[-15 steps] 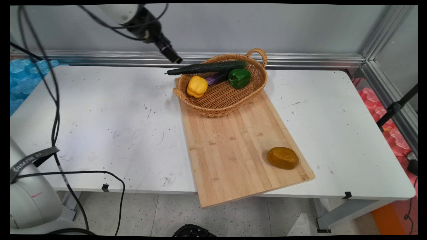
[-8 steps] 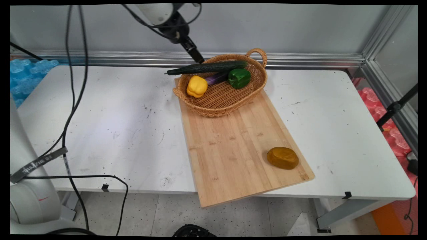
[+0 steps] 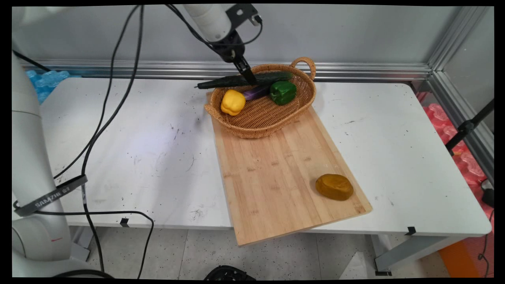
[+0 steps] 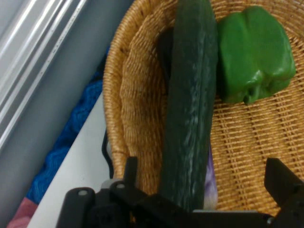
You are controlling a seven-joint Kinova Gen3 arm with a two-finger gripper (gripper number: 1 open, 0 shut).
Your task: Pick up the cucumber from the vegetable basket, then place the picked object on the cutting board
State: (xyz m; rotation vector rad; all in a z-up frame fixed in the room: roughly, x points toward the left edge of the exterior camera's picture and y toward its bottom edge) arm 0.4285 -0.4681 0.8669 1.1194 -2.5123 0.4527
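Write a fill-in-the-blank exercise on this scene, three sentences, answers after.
1. The gripper is open, its fingers on either side of the ____.
2. The cucumber lies across the rim of the ____.
3. The brown lump sits on the ____, outside the basket, which also holds a yellow pepper and a green pepper.

Missing words: cucumber; basket; board

White table (image 3: 118,130), top scuffed and black-specked, black tape tabs on near edge. Grey wall (image 3: 355,31) behind, aluminium rail (image 3: 355,71) along its base, another rail down the right side. Speckled light floor (image 3: 189,252) below. Blue foam (image 3: 43,79) far left, red foam (image 3: 465,157) right.
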